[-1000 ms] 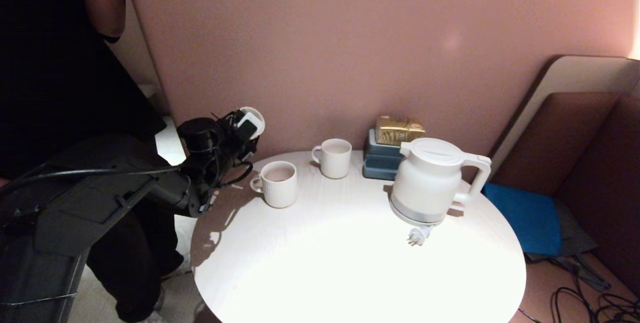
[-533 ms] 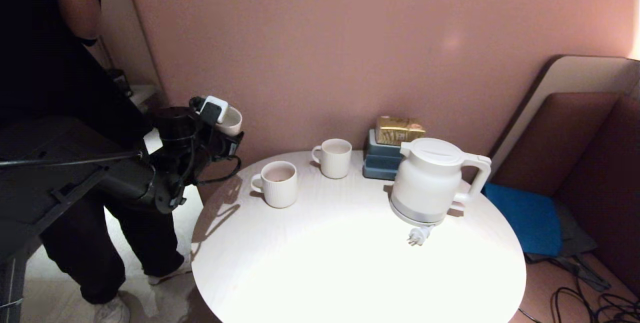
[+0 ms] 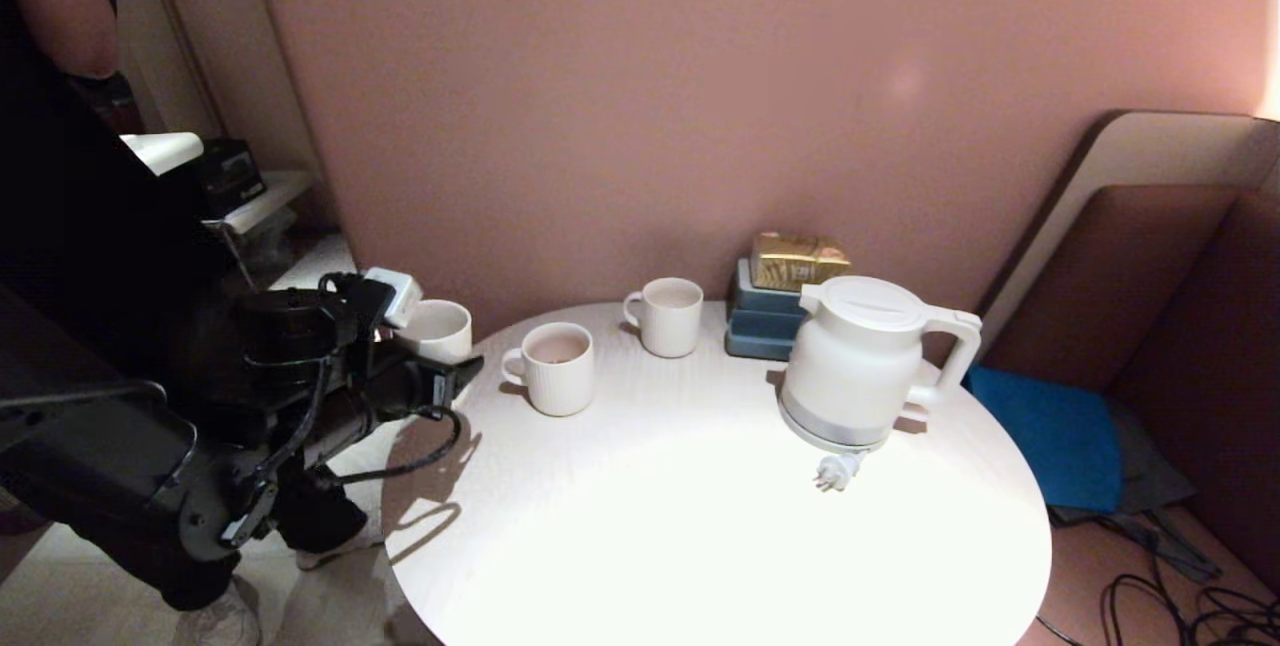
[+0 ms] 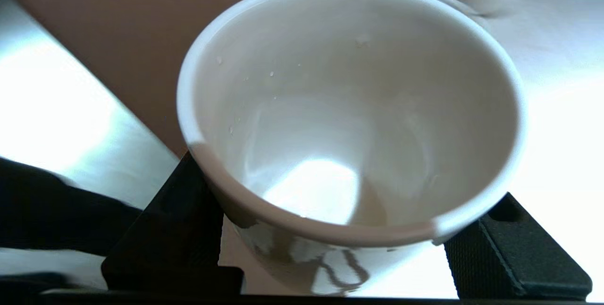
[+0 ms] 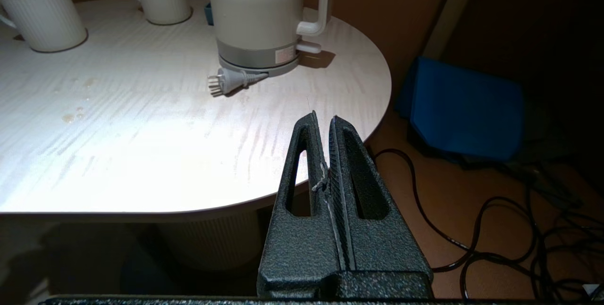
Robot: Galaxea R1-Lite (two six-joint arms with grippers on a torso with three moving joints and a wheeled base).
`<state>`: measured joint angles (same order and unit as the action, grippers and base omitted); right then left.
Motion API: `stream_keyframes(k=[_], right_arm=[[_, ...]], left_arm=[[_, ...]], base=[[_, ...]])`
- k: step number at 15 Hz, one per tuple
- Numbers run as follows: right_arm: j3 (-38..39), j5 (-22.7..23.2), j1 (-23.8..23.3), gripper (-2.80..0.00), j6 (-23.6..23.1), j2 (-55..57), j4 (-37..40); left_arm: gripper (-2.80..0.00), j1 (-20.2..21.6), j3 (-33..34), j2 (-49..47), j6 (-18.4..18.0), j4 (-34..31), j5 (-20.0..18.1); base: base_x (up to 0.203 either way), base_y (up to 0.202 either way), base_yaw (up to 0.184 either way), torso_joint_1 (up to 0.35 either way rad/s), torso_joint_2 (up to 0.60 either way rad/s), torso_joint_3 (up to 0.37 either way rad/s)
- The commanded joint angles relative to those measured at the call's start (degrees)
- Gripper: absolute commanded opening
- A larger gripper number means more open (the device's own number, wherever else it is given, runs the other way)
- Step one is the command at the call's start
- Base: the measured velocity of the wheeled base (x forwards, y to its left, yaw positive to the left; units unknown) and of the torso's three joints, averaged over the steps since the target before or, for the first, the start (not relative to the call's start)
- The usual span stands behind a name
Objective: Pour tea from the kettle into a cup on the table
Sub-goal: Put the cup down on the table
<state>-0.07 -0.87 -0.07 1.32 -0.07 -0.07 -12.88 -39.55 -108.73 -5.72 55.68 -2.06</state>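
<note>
A: Where's the left gripper [image 3: 432, 346]?
B: Just off the table's [image 3: 700, 526] left edge, clamped on an almost empty cup [image 3: 437, 328]

A: The kettle [image 3: 860, 361]?
B: Right edge, handle outward, nearer the closed right gripper [image 5: 325, 123]

Premises: café-style or lounge seating nook. Evidence: round white wood-grain table [image 3: 700, 526] against a plain pink wall [image 3: 650, 76]; brown upholstered bench [image 3: 1200, 326] with blue cushion [image 3: 1050, 431] at 3 o'clock.

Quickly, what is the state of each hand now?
Left hand: closed on a white cup, beside the table.
Right hand: closed, empty.
</note>
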Motion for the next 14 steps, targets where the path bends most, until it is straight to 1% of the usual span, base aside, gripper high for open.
stream_keyframes(k=[1, 4, 7, 9, 10, 11, 14], right_arm=[[0.0, 0.0, 0.0, -2.8, 0.0, 0.1, 0.0], [0.0, 0.0, 0.0, -2.8, 0.0, 0.1, 0.0], [0.0, 0.0, 0.0, -2.8, 0.0, 0.1, 0.0], [0.0, 0.0, 0.0, -2.8, 0.0, 0.1, 0.0], [0.1, 0.0, 0.0, -2.8, 0.0, 0.1, 0.0], [0.0, 0.0, 0.0, -2.8, 0.0, 0.1, 0.0], [0.1, 0.0, 0.0, -2.8, 0.0, 0.1, 0.0]], left_arm=[[-2.8, -1.0, 4.5, 1.6, 1.4, 3.1, -0.1], [-2.8, -2.8, 9.7, -2.5, 1.9, 12.1, -0.1], [-2.8, -4.4, 12.6, -9.4, 1.7, 22.4, 0.5], [-2.8, -5.6, 13.4, -14.3, 1.7, 30.1, 2.4], [-2.8, -6.8, 13.6, -16.0, 1.7, 32.7, 4.1], [-2.8, -7.7, 13.6, -16.6, 1.7, 33.6, 5.2], [-2.8, -9.1, 13.0, -16.9, 1.7, 33.4, 5.3]], base=[[0.0, 0.0, 0.0, 0.0, 0.0, 0.0], [0.0, 0.0, 0.0, 0.0, 0.0, 0.0], [0.0, 0.0, 0.0, 0.0, 0.0, 0.0], [0.0, 0.0, 0.0, 0.0, 0.0, 0.0], [0.0, 0.0, 0.0, 0.0, 0.0, 0.0], [0.0, 0.0, 0.0, 0.0, 0.0, 0.0], [0.0, 0.0, 0.0, 0.0, 0.0, 0.0]])
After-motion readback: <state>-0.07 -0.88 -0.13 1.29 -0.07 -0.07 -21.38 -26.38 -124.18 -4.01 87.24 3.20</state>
